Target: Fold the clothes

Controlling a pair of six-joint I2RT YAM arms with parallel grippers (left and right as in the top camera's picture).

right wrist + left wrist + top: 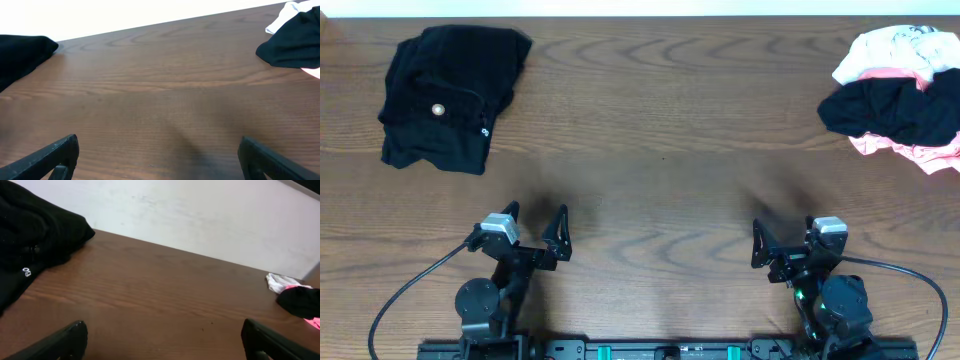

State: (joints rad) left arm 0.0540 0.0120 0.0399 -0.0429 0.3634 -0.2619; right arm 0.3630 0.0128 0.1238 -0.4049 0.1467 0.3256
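Left gripper (536,218) and right gripper (783,238) stood spread wide, holding nothing.
We saw the black garment (450,95) far left on the table (660,150) and the pink, white and black heap (905,95) far right. Only overhead showed the pale button (438,110), while the wrist cameras caught just fabric edges.

A dark brown wood-grain table (660,150) is seen from above. A folded black fabric garment (448,95) with a small pale button is laid at its far left corner, and a heap of black, pink and white clothes (900,95) at its far right corner.
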